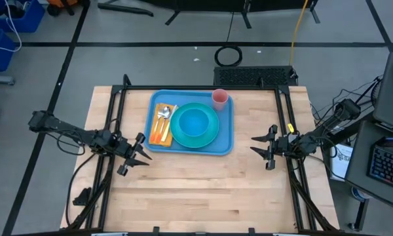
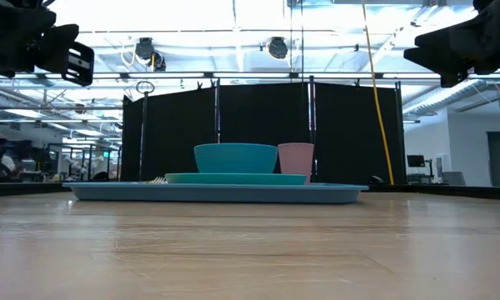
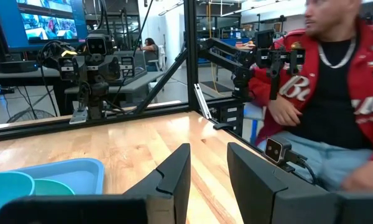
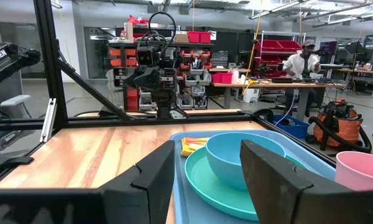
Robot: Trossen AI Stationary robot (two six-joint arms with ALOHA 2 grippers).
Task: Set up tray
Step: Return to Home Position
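— Bare wood of the table (image 2: 250, 250) fills the front. Where is the tray?
— The tray (image 1: 224, 147) lies at the far middle of the table, its long rim close along the far edge. On it a teal plate (image 1: 211, 136) carries a bowl (image 1: 194, 121), a pink cup (image 1: 220, 99) stands in the far right corner, and a yellow napkin (image 1: 155, 110) with cutlery (image 1: 162, 124) lies at the left.
— And the arms?
— The left gripper (image 1: 144, 148) hangs near the tray's near left corner, not touching it, fingers apart and empty. The right gripper (image 1: 253, 144) hangs apart from the right rim, fingers also spread, holding nothing. From table height both sit well above the wood.
— Open room?
— The whole near half of the table is bare. Black frame rails (image 1: 115, 124) run along both sides, and a person in a red jacket (image 3: 360, 74) sits beyond the near edge.
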